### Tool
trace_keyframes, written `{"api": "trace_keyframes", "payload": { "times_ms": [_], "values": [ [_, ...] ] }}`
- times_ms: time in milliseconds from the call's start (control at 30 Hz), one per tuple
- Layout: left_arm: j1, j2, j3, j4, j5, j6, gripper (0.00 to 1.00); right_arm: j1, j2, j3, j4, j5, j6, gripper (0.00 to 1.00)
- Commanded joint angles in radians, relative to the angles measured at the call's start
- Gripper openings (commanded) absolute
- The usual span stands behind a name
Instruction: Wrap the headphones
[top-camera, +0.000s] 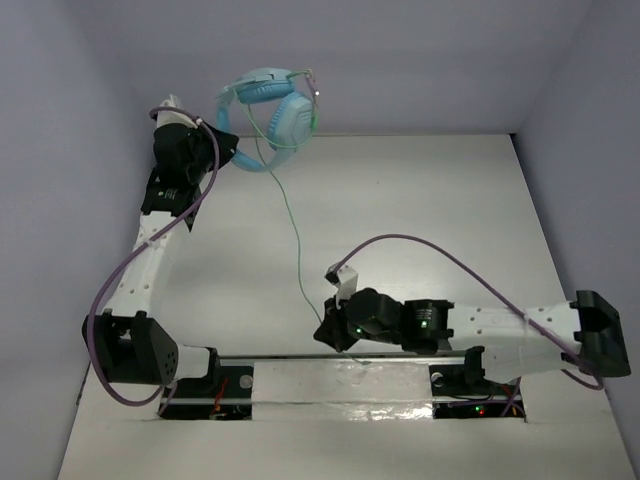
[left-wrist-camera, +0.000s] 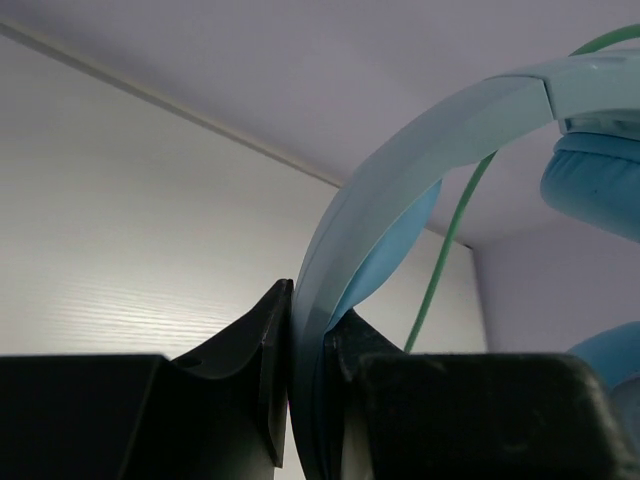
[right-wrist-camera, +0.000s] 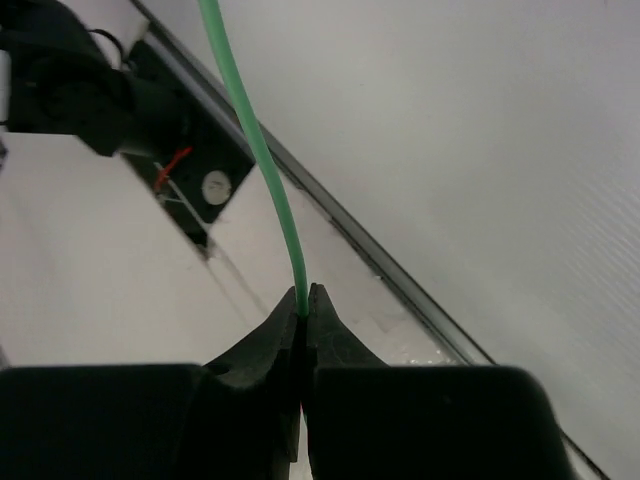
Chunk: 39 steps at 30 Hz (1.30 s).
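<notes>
Pinched between the black jaws of the right gripper (right-wrist-camera: 303, 300), the thin green cable (right-wrist-camera: 262, 170) rises out of the fingertips and curves up and away. The jaws are closed to a hairline on it, which I judge pins the loose run so it can be led around rather than left trailing. At the cable's far end, the left gripper (left-wrist-camera: 308, 310) is clamped narrowly on the pale blue headband (left-wrist-camera: 400, 180), a finger on each face of the band. The headphones (top-camera: 275, 105) therefore hang in the air off its fingertips, lifted off the table (top-camera: 450, 200), with the 2 earcups (top-camera: 290, 118) just beyond and to the right of those fingers. Held this way, the headset probably serves as a fixed anchor, and the cable runs nearly straight down from the earcups to the right gripper with little slack. The left arm is stretched far forward and raised toward the far-left corner. The right arm lies low along the near edge, its forearm reaching inward and its wrist well clear of the tabletop.
</notes>
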Motion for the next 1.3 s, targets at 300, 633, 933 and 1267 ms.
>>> {"api": "trace_keyframes", "payload": {
  "times_ms": [300, 633, 933, 1267],
  "values": [
    [-0.118, -0.022, -0.089, 0.011, -0.514, 0.277, 0.00, 0.067, -0.049, 0.541, -0.683, 0.290, -0.145, 0.00],
    [-0.327, -0.028, -0.131, -0.136, -0.522, 0.368, 0.00, 0.067, 0.016, 0.774, -0.800, 0.489, -0.323, 0.00],
    [-0.491, -0.016, -0.181, -0.247, -0.511, 0.456, 0.00, 0.056, 0.006, 0.844, -0.759, 0.538, -0.488, 0.00],
    [-0.615, -0.031, -0.208, -0.281, -0.405, 0.525, 0.00, -0.051, 0.006, 0.803, -0.668, 0.483, -0.651, 0.00]
  ]
}}
